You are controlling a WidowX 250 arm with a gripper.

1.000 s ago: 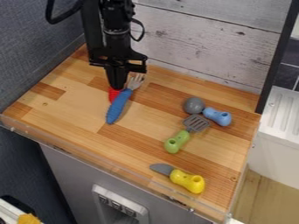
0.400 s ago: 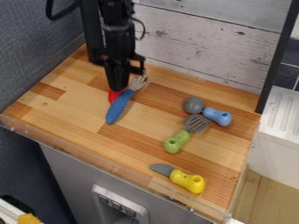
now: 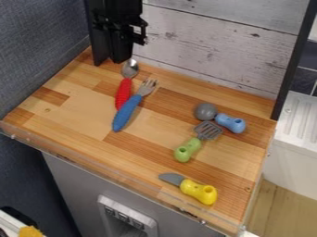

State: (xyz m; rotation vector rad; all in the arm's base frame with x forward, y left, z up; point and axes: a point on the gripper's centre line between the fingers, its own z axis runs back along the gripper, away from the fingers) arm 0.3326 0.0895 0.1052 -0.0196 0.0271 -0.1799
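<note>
The gripper (image 3: 119, 60) hangs at the back left of the counter, just behind the bowl of a spoon with a red handle (image 3: 123, 90). No utensil can be seen held in it. A fork with a blue handle (image 3: 127, 112) lies close beside the spoon, slanting along its right side. Further right, a grey ball-shaped head with a light blue handle (image 3: 231, 123) lies near the spatula's slotted blade. The spatula's green handle (image 3: 187, 150) points toward the front. A toy knife with a yellow handle (image 3: 199, 191) rests near the front right.
A clear raised strip (image 3: 111, 171) runs along the front edge of the wooden counter (image 3: 80, 122). A whitewashed plank wall (image 3: 217, 51) stands behind it, and a dark blue panel rises at the left. A white ridged sink surface (image 3: 300, 122) adjoins at the right.
The gripper has lifted and drawn back toward the wall, away from the red handle. The spoon's bowl and more of its handle now show. The utensils appear to lie as before.
</note>
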